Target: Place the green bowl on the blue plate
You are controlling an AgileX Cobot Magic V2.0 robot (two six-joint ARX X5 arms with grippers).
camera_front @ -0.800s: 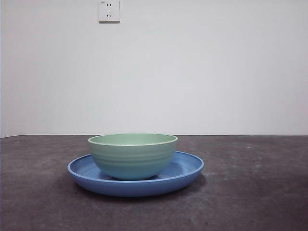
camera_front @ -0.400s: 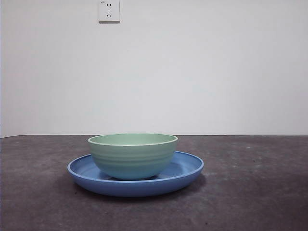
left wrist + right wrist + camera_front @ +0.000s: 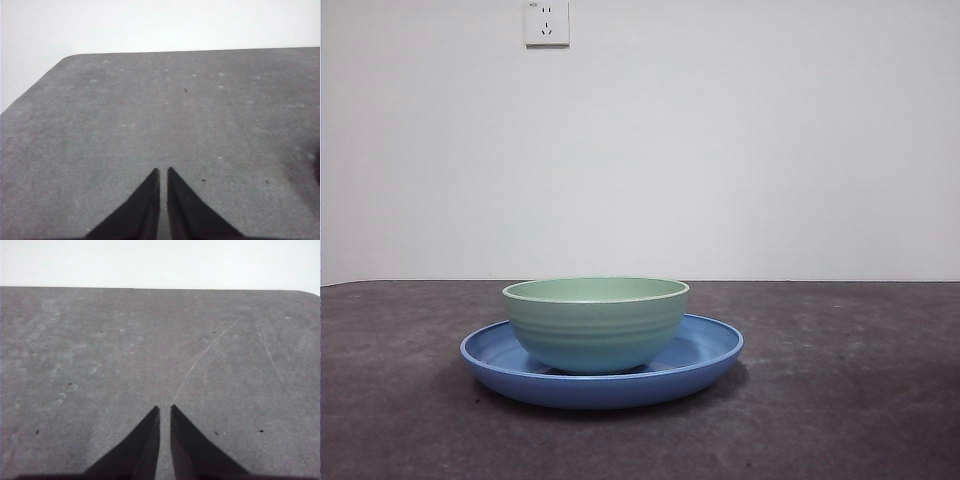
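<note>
1. Pale mint-green round bowl with faint horizontal ridges [image 3: 596, 325] sits upright inside the wide, shallow, glossy blue round plate [image 3: 710, 352]. Bowl base rests on the plate floor, a bit left of the plate's middle as the front view shows it; more bare plate shows on the right of the bowl than on the left.
2. Plate lies flat on the dark grey speckled table [image 3: 850, 400], roughly mid-table in the front view, its rim clear of the bowl wall all round where visible.
3. Left gripper [image 3: 163, 172]: two black jaws drawn together, only a thin slit between the tips, nothing held. It hangs over bare table; a rounded table corner shows beyond it. Bowl and plate are out of this view.
4. Right gripper [image 3: 164, 410]: jaws likewise closed to a narrow gap, nothing between them, over bare table with faint pale scratch lines [image 3: 200, 360]. Bowl and plate are out of this view too.
5. Neither arm appears in the front view.
6. White wall socket [image 3: 547, 22] sits high on the white wall behind the table.
</note>
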